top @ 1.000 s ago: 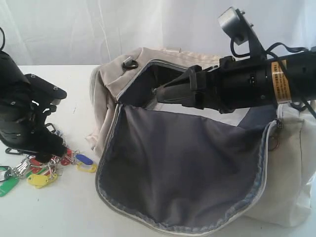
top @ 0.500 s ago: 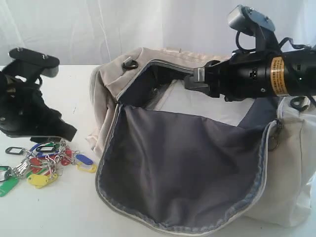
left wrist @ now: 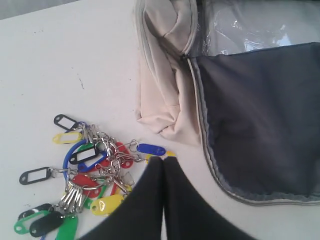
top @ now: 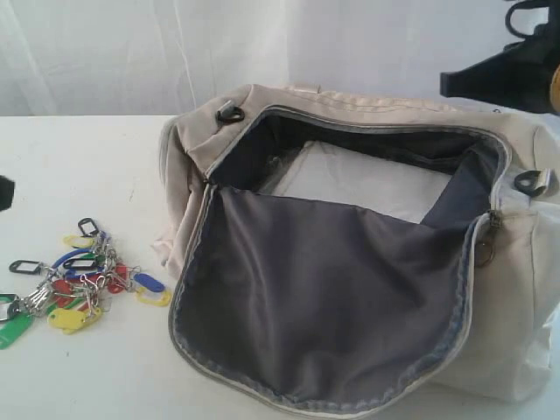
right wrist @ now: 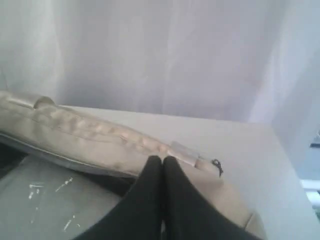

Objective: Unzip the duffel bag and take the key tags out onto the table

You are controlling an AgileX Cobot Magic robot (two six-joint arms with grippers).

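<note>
Since the key tags (top: 79, 280) already sit on the table (top: 87, 157) just beside the unzipped duffel bag (top: 350, 289), this looks like the wrap-up step — left gripper (left wrist: 162, 161) and right gripper (right wrist: 162, 160) both pressed together, empty. Next up is probably just backing away from the bag.

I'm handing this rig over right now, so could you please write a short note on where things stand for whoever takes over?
Left gripper: shut, empty, above the table beside the key tags.
Right gripper: shut, empty, above the duffel bag, near its rim.
Done: bag unzipped, flap folded open; key tags lie on the table beside it.
Left: nothing apparent; no tags show in the visible interior.
</note>
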